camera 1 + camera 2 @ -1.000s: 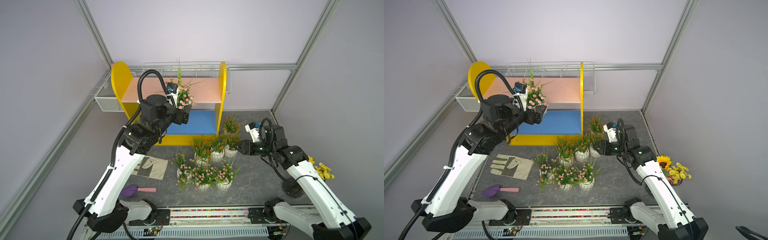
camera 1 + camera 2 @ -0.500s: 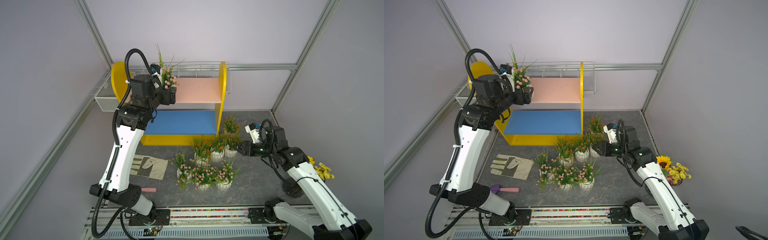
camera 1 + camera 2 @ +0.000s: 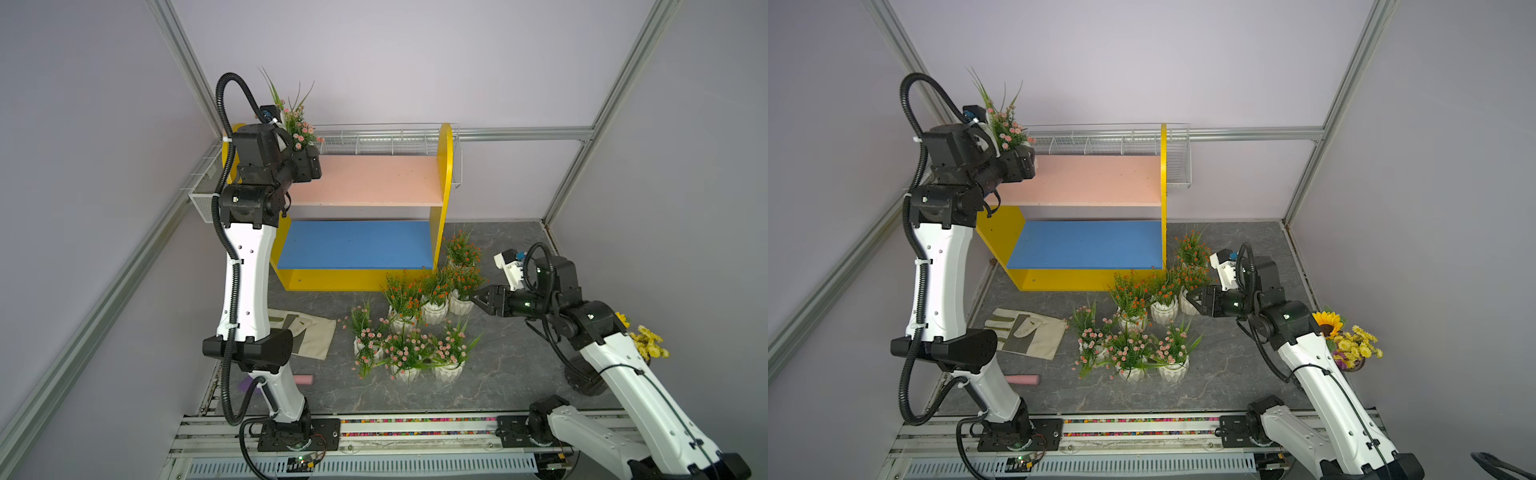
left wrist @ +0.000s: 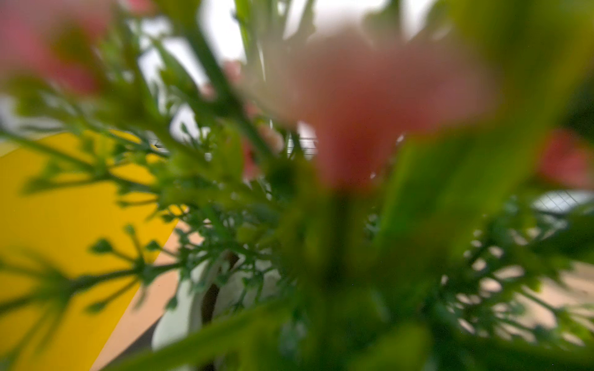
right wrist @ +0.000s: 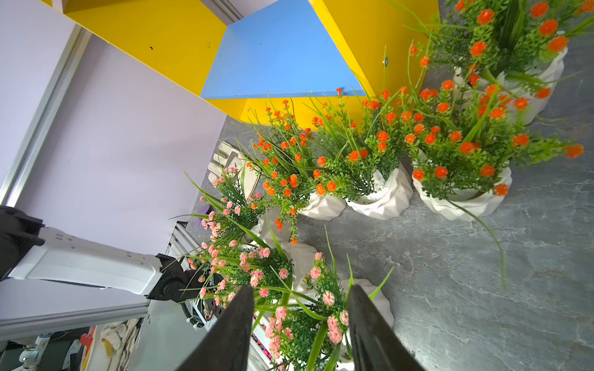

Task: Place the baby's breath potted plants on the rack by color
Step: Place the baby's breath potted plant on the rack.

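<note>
L claw (image 3: 308,161) grips pink plant (image 3: 297,124) over top board of rack (image 3: 446,166), at its 9 o'clock end. R claw (image 3: 474,296) half wide, empty, at 3 o'clock of orange plants (image 3: 434,291); 3 pink plants (image 3: 409,351) at their 6.

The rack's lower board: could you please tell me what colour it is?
Blue; the lower board shows best in a top view.

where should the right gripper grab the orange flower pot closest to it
Probably best: pinch the white pot body low across its ribbed sides, beneath the sprigs. Come in level from where the right gripper sits; foliage covers the top and another orange pot crowds the far side.
</note>
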Tool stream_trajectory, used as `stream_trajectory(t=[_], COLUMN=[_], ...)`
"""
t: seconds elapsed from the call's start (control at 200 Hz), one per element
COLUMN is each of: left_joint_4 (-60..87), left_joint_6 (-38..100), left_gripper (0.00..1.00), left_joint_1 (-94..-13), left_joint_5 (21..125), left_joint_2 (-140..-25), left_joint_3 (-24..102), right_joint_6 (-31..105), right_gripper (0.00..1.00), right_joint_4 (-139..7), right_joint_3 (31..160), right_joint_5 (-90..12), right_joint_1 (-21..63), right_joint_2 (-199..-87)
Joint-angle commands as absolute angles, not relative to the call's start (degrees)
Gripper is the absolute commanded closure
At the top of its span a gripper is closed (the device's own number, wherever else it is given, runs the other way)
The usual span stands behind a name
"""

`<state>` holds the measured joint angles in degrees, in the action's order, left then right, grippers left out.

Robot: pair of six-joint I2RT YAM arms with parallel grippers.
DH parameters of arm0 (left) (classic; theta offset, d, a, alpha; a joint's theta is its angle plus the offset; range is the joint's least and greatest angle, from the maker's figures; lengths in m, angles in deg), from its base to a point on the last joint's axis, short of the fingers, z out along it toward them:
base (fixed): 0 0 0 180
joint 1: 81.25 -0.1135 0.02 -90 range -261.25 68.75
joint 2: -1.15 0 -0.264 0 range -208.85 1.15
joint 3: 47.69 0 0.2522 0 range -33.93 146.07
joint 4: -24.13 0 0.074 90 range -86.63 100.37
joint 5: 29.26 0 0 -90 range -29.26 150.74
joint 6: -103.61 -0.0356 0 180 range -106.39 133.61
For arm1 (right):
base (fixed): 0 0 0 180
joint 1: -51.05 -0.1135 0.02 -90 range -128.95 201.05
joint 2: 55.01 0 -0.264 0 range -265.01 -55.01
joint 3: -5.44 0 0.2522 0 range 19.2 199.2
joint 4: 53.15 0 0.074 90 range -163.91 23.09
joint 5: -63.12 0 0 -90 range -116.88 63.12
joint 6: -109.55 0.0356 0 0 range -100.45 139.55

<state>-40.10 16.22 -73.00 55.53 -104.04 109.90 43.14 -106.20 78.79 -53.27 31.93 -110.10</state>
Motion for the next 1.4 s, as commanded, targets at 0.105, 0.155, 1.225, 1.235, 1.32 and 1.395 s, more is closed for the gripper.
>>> stream_trajectory(t=[0.105, 0.155, 1.225, 1.235, 1.32, 1.395], left_joint_4=[-39.5, -39.5, -40.5, -40.5, -40.3, -40.3], left_joint_6=[19.4, 19.2, 18.5, 18.5, 18.6, 18.7], left_gripper=[0.56, 0.55, 0.14, 0.13, 0.04, 0.01], left_joint_1=[-74.9, -74.9, -77.0, -77.0, -77.0, -77.0], left_joint_5=[50.3, 48.9, 43.6, 43.5, 43.5, 43.5], left_joint_2=[-105.9, -106.1, -110.1, -110.1, -110.3, -110.3], left_joint_3=[113.5, 113.6, 114.2, 114.1, 114.1, 114.1], right_joint_6=[43.3, 43.3, 43.8, 43.9, 43.8, 43.8], right_gripper=[0.49, 0.48, 0.37, 0.37, 0.33, 0.31], right_joint_4=[-107.4, -107.3, -105.5, -105.5, -105.3, -105.4], right_joint_3=[76.5, 76.3, 74.1, 74.1, 74.0, 73.9], right_joint_5=[-52.7, -52.6, -52.6, -52.5, -52.4, -52.3], right_joint_1=[32.2, 32.2, 32.5, 32.5, 32.6, 32.5], right_joint_2=[-108.6, -108.4, -108.2, -108.2, -107.9, -107.7])
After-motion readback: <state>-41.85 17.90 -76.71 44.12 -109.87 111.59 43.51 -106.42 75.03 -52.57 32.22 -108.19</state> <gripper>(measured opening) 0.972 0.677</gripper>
